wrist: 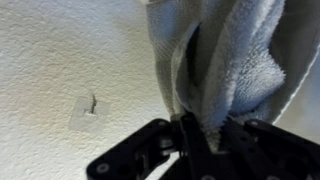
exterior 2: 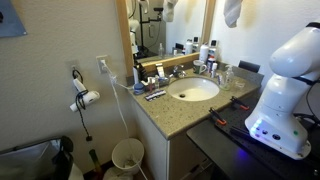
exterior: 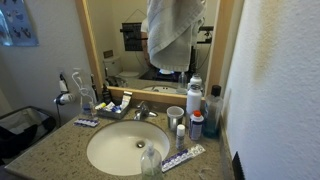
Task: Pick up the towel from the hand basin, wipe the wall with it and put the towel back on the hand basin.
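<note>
A pale grey towel [wrist: 225, 60] is pinched between my gripper's black jaws [wrist: 200, 135] and hangs against the white textured wall [wrist: 60, 60]. In both exterior views the towel [exterior: 170, 30] [exterior 2: 232, 12] hangs high above the counter, and the gripper itself is hidden or out of frame. The white oval hand basin [exterior: 100, 150] [exterior 2: 193, 90] is set in the speckled countertop, with nothing in it except the drain.
A small adhesive hook [wrist: 90, 108] is on the wall beside the towel. Bottles, a cup and toiletries [exterior: 195, 110] crowd the counter around the faucet [exterior: 143, 112]. A mirror [exterior: 120, 40] is behind the basin. The robot base [exterior 2: 285, 90] stands beside the counter. A bin [exterior 2: 127, 155] is on the floor.
</note>
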`<state>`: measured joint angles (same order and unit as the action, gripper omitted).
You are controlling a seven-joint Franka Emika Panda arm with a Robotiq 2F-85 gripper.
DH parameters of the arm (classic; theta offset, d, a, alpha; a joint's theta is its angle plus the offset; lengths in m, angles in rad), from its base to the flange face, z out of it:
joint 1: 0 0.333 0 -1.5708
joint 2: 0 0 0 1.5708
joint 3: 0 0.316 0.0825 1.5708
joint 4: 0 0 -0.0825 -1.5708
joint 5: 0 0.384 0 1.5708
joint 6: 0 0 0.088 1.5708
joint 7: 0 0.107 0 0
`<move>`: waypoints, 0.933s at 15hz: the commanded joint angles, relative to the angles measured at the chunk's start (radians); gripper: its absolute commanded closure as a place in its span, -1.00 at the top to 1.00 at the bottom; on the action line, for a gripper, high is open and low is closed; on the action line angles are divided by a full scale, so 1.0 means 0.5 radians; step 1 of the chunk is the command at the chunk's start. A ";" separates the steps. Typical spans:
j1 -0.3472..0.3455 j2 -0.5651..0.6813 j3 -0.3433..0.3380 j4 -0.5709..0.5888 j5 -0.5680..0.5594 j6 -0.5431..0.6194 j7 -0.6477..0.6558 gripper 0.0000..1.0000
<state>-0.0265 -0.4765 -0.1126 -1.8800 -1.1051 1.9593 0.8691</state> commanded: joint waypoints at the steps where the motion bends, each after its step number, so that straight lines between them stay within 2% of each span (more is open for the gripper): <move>1: 0.070 -0.185 0.099 -0.167 0.267 0.048 -0.259 -0.93; 10: 0.232 -0.551 0.402 -0.522 1.174 -0.018 -0.936 -0.93; 14: 0.295 -0.628 0.471 -0.631 1.591 -0.069 -1.214 -0.93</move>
<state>0.1024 -0.7498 0.1120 -2.1524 -0.4153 1.9423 0.3503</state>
